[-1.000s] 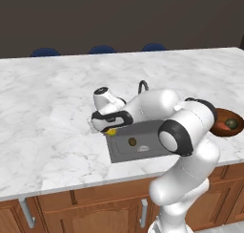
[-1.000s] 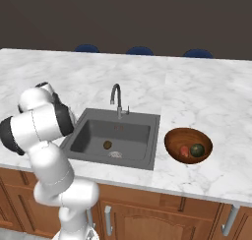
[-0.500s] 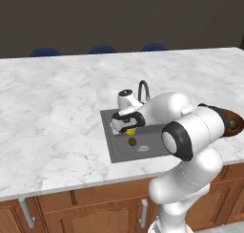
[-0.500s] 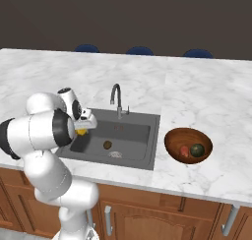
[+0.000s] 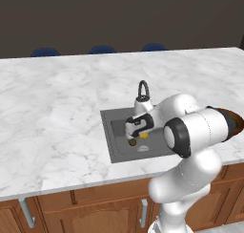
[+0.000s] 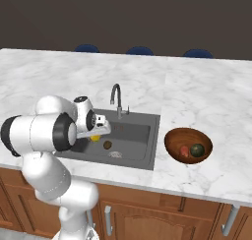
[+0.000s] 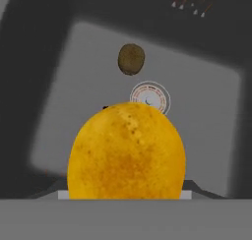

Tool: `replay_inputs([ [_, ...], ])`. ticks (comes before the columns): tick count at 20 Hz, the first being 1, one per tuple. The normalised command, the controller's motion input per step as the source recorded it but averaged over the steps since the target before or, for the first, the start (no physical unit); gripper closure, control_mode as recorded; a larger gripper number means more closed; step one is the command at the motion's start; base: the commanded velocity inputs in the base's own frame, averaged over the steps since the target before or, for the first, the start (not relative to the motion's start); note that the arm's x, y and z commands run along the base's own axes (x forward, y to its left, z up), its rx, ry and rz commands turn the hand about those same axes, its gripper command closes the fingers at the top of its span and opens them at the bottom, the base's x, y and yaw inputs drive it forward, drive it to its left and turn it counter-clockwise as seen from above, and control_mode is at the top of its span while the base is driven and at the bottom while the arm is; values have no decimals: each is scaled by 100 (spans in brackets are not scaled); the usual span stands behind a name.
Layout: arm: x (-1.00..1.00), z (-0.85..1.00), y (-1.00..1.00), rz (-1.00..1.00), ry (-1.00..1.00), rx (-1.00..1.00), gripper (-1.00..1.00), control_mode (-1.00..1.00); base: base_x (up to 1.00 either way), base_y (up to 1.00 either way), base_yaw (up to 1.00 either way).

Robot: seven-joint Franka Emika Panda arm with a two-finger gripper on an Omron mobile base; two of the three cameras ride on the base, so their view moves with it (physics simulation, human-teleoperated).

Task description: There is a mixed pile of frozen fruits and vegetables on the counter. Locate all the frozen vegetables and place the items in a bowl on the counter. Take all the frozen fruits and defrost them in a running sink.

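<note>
A white marble counter [image 5: 57, 108] runs across the kitchen, with the dark sink [image 6: 133, 135] sunk into it. My gripper [image 5: 139, 137] hangs over the basin, its fingers closed on the yellow-orange ball [image 7: 127, 153]. The olive-brown ball [image 7: 131, 59] lies on the sink floor near the drain [image 7: 150, 97]. In the wooden bowl [image 6: 173, 135] beside the sink sit what look like the red-orange piece [image 6: 184, 151] and the dark green ball [image 6: 197, 150].

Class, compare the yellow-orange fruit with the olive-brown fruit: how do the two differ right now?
The yellow-orange fruit is bright and speckled; the olive-brown fruit is dull and dark. The yellow-orange fruit is held in the gripper above the sink; the olive-brown fruit lies loose on the basin floor near the drain. Both are rounded.
</note>
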Motion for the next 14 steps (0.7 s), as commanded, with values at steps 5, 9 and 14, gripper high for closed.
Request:
replay_inputs([
  [5,15,-29,-62,-4,-1,0,100,-100,0,0,0],
  [9,27,-39,-61,-11,-1,0,100,-100,0,0,0],
  [14,31,-41,-34,-12,-13,0,100,-100,0,0,0],
])
